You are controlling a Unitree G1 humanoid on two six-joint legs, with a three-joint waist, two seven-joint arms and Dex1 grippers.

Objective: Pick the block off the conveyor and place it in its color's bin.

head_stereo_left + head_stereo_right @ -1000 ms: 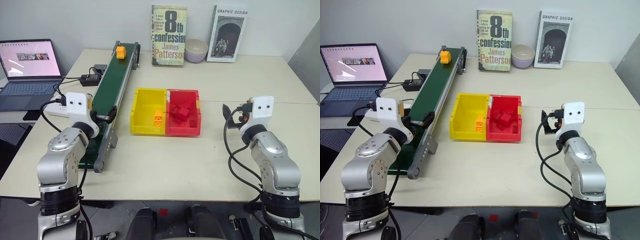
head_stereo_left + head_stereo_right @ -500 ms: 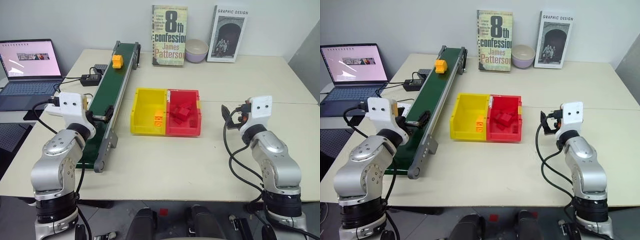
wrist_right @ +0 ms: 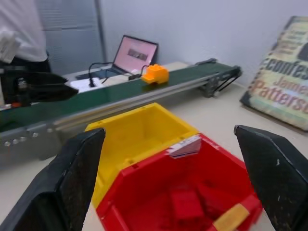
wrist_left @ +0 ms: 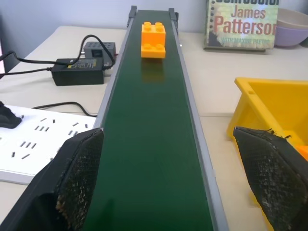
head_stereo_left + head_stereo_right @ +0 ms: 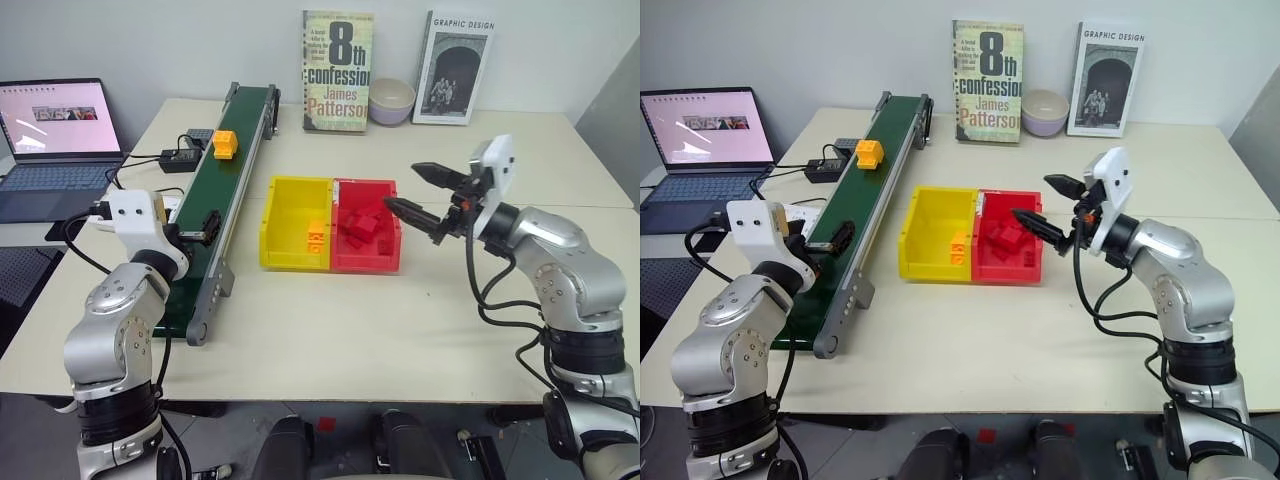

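My left gripper (image 4: 168,178) stands wide, empty; the block (image 4: 153,40), mid-belt toward the conveyor's (image 5: 215,200) far end, looks light, rigid, slick, best pinched across its 2 flat sides.

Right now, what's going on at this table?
A sorting run. A yellow-orange block rides the green conveyor, not yet picked. The left end effector sits open over the belt's near end, aimed along it at the block. The right end effector, open and empty, hovers by the red bin. The yellow bin beside it holds one orange brick.
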